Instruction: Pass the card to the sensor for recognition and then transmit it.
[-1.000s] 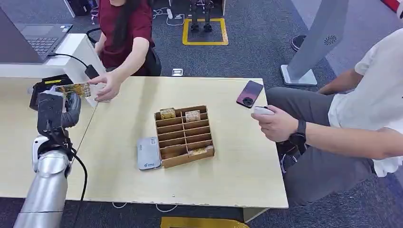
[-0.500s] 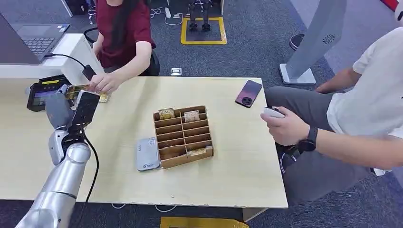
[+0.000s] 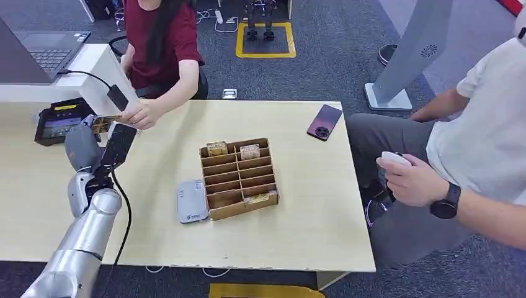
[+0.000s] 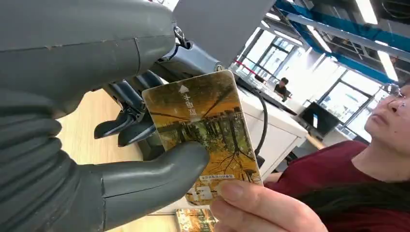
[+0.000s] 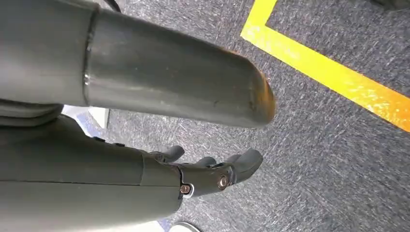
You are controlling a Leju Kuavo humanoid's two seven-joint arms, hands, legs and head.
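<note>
My left hand [image 3: 99, 146] is raised over the table's left end, near the person in red. It pinches a yellow-brown card [image 4: 203, 121] between its thumb [image 4: 159, 166] and dark fingers [image 4: 126, 126]. That person's hand [image 3: 141, 113] grips the card's free end [image 3: 106, 122], fingertips on its lower corner [image 4: 251, 200]. The grey card sensor [image 3: 193, 201] lies flat on the table beside the wooden slotted card box [image 3: 239, 177], well right of my hand. My right hand [image 5: 212, 171] hangs over grey carpet and holds nothing.
A black payment terminal [image 3: 59, 121] and a laptop [image 3: 43, 49] sit at the far left. A phone [image 3: 325, 121] lies near the table's right edge. A seated person at the right holds a small white device [image 3: 395, 159]. A yellow floor line [image 5: 338, 72] crosses the carpet.
My left arm swung right and turned the card toward the person in red, whose hand stayed on it. The right-hand person's hand drew back to the right.
</note>
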